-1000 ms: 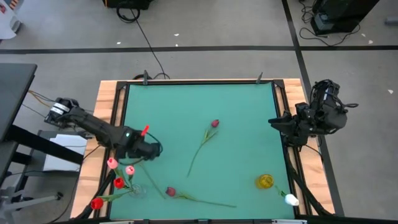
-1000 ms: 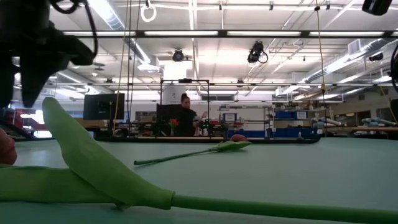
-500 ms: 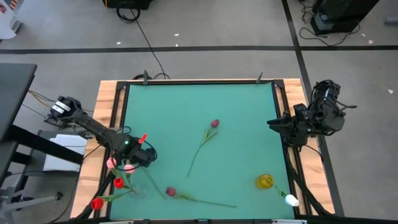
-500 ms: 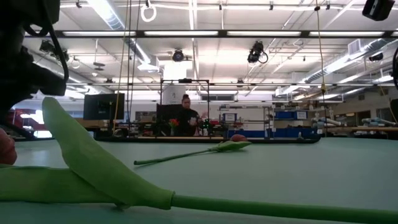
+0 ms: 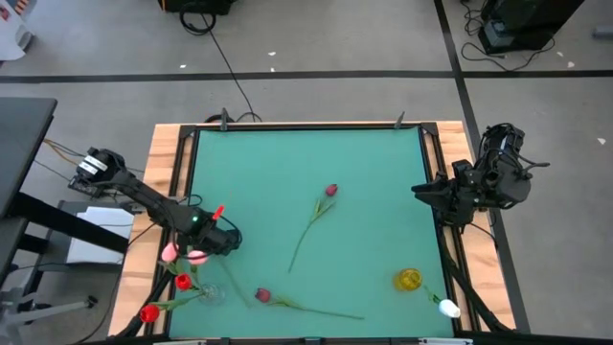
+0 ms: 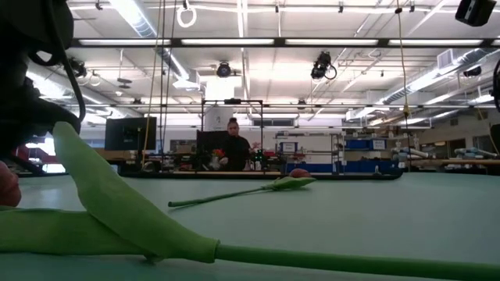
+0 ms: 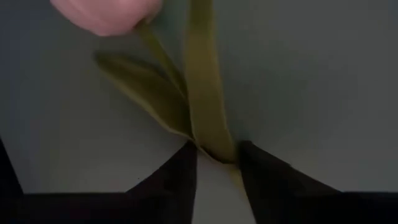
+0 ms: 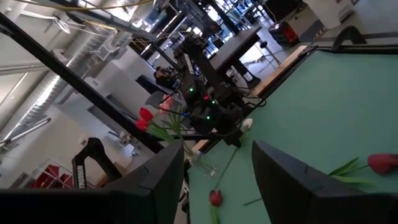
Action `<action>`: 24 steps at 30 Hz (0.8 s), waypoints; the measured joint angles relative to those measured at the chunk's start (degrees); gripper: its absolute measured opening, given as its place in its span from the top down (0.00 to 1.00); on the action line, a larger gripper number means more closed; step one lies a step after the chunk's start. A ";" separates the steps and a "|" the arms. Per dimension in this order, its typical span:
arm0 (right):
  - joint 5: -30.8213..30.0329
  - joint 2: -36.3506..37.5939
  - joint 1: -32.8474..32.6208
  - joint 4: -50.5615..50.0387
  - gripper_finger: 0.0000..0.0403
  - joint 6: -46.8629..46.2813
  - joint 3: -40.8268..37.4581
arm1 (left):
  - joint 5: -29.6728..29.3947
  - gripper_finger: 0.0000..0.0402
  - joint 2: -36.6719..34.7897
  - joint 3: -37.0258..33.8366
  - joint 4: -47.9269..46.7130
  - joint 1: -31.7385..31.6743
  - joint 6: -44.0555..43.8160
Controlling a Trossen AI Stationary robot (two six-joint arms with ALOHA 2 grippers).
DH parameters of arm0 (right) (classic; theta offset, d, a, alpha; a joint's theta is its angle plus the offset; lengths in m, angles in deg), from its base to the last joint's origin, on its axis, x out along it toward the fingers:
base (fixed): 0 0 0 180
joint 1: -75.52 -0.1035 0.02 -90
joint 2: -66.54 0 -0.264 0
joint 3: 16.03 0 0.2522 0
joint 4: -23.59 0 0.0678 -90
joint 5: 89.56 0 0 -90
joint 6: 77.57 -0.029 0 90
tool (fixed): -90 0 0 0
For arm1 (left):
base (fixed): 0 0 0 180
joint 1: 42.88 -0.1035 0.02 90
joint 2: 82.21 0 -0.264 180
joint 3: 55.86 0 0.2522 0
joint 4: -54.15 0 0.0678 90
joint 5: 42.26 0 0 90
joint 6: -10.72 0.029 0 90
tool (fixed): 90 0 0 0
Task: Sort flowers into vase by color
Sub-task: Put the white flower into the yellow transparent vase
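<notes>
The white artificial tulip (image 7: 109,14) has its green stem (image 7: 208,106) between the left gripper's still-parted fingers, beside the clear glass vase (image 5: 212,293) holding red and pink blooms, presumably for colour matching; the right gripper (image 8: 217,165) is parked open at the table's right edge (image 5: 442,230).

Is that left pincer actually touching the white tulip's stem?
Not gripping it yet. The left wrist view shows the left pincer still partly open around the white tulip's green stem, a gap left between the fingers.

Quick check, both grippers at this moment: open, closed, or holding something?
Left gripper: partly open, closing around the white tulip's stem but not yet holding it, beside the clear vase.
Right gripper: open, holding nothing, at the table's right edge.
</notes>
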 joint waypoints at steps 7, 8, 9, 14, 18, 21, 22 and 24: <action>-2.09 0.00 0.00 -0.05 0.51 1.29 0.00 | -1.23 0.95 0.05 0.11 1.21 -0.56 0.61; -2.23 0.00 0.00 -0.02 0.51 2.02 0.00 | -1.42 0.97 0.07 0.11 1.36 -0.56 0.61; -2.23 0.00 0.00 -0.04 0.51 2.64 0.00 | -1.50 0.98 0.07 0.09 1.56 -0.56 0.59; -2.80 -0.07 0.00 -0.04 0.51 7.25 0.00 | -3.49 0.97 0.24 0.99 2.18 -1.38 0.67; -5.89 -0.47 0.00 -0.36 0.51 7.07 0.00 | -12.45 0.97 0.01 5.03 4.58 -4.34 5.32; -8.00 -0.57 0.79 -1.77 0.51 4.43 -0.02 | -17.78 0.97 -0.54 9.00 5.73 -7.63 14.11; -7.98 -0.61 1.31 -2.17 0.51 4.02 -0.02 | -20.13 0.97 -0.57 10.48 6.95 -9.09 18.23; -8.00 -0.95 2.62 -2.09 0.51 3.49 -0.04 | -23.28 0.97 -0.62 13.37 8.28 -12.46 27.62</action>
